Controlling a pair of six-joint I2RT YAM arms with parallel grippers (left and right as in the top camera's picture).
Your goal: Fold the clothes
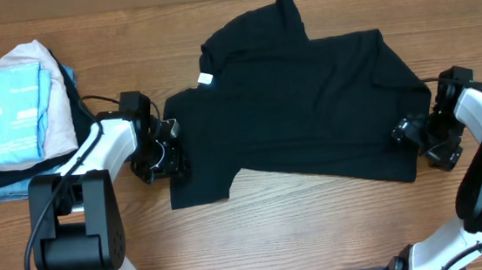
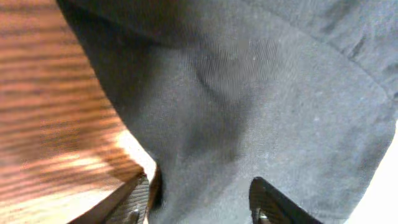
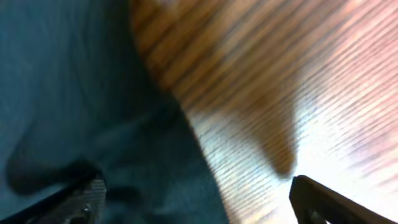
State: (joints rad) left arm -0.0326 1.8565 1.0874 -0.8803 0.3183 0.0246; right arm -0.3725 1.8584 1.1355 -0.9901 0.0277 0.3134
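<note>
The clothes, a black T-shirt, lie crumpled and partly doubled over in the middle of the wooden table, with a white label showing near the collar. My left gripper sits at the shirt's left edge. In the left wrist view that gripper is open, its fingers apart with black fabric lying between them. My right gripper is at the shirt's right edge. In the right wrist view it stands wide open, one finger over the dark cloth and the other over bare wood.
A stack of folded garments rests at the far left of the table, with a light blue one on top of a pale pink-beige one. Bare wood runs along the front of the shirt.
</note>
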